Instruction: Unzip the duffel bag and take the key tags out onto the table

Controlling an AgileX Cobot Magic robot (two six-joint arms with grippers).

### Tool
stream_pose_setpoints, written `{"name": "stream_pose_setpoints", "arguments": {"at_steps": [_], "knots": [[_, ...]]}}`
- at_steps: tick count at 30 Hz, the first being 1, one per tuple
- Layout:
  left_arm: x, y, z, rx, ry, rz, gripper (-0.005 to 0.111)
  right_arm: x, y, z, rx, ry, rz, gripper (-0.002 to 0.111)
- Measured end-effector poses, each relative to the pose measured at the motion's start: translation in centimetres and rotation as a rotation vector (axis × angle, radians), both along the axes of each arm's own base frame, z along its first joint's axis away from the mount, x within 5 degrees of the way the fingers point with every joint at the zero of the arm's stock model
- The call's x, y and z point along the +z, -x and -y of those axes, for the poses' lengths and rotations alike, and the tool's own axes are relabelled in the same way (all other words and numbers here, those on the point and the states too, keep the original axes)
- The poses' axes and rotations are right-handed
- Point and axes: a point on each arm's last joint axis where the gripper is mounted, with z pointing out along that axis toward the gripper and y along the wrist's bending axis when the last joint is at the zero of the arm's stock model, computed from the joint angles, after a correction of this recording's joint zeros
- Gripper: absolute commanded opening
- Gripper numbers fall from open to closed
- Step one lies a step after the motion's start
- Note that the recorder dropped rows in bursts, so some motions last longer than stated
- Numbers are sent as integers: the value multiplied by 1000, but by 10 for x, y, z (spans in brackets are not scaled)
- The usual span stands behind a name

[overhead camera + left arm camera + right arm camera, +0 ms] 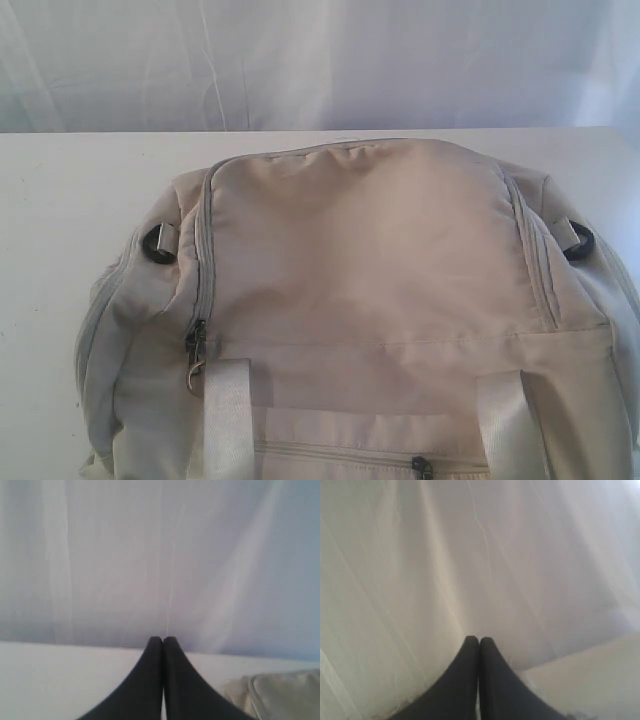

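The cream-beige duffel bag (pixel 370 300) lies on the white table (pixel 70 210), filling the near half of the exterior view. Its grey zipper runs closed around the top panel, with the metal pull (pixel 195 355) at the bag's left front. The key tags are hidden. Neither arm shows in the exterior view. My left gripper (pixel 163 640) is shut with nothing between its black fingers; it hangs above the table, and a corner of the duffel bag (pixel 280 695) lies beside it. Facing the curtain, my right gripper (pixel 479 640) is likewise shut and empty.
White webbing handles (pixel 228 420) cross the bag's front, above a second zipper with a dark pull (pixel 422 466). Black D-rings (pixel 158 243) sit at both ends of the bag. A white curtain (pixel 320 60) hangs behind the table's far edge.
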Motion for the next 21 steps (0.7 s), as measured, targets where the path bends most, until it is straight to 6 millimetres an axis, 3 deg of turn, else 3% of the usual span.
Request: {"name": "stream_pose_setpoints", "arguments": {"at_steps": [3,6,9,12,15,18,21], "knots": [[8,-15,2,-28,31,-186,0,7,2,1,-1,-56,-131,0],[17,-34,7,-97,10,-366,0,30,9,1,-26,15,-220,0],[20,-55,21,-264,-76,-561,0,53,9,0,-29,158,-362,0],[14,-76,40,-537,-175,-772,0,70,0,-5,48,248,-545,0],[8,-94,53,-760,-219,-931,0,76,-18,-11,170,310,-742,0],[-1,-110,56,-828,-214,-1008,1,76,-34,-16,280,340,-864,0],[-9,-123,56,-829,-200,-1036,15,69,-47,-20,364,350,-932,0]]}}
